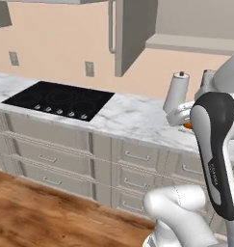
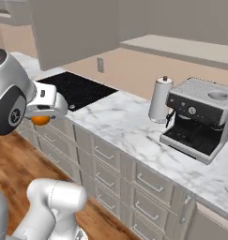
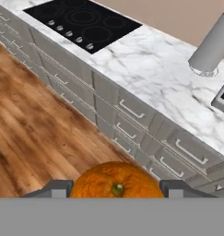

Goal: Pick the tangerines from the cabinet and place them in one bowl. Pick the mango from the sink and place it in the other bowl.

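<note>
Gripper (image 3: 117, 190) clamped on a tangerine (image 3: 115, 180), apparently mid-air.

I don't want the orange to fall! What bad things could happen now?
The tangerine is round, held in the gripper above the wooden floor, so a slip would probably send it rolling away. Also, no bowl is in sight yet, so it may get carried quite a way, giving more chances to slip.
</note>
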Controlling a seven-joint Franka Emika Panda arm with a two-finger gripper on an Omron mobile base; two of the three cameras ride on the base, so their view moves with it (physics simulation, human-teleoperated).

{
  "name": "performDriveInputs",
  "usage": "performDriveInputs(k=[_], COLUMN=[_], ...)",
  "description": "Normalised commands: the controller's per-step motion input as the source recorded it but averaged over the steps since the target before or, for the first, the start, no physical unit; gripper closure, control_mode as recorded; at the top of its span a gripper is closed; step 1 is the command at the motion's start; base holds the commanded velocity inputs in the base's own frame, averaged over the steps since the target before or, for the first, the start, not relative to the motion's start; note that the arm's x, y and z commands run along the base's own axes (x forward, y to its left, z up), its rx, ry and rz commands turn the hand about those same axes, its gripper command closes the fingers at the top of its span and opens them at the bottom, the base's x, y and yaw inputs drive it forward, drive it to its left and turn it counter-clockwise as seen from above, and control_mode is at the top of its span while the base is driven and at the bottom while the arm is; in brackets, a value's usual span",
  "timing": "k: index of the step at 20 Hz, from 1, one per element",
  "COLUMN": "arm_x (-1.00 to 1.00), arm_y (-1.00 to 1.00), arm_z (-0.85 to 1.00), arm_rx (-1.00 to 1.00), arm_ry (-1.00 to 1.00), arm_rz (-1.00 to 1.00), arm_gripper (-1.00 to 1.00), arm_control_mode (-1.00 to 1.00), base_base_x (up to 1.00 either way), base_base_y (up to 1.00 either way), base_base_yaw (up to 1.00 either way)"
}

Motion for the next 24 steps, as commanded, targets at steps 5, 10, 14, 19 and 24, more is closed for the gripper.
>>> performDriveInputs(k=[5,10,14,19,24], arm_x=[0.0,0.0,0.0,0.0,0.0], arm_y=[0.0,0.0,0.0,0.0,0.0], arm_z=[0.0,0.0,0.0,0.0,0.0], arm_rx=[0.0,0.0,0.0,0.0,0.0], arm_ry=[0.0,0.0,0.0,0.0,0.0], arm_rz=[0.0,0.0,0.0,0.0,0.0], arm_gripper=[1.0,1.0,1.0,1.0,1.0], arm_control_mode=[1.0,1.0,1.0,1.0,1.0], base_base_x=[0.0,0.0,0.0,0.0,0.0], base_base_y=[0.0,0.0,0.0,0.0,0.0], base_base_yaw=[0.5,0.5,0.5,0.5,0.5])
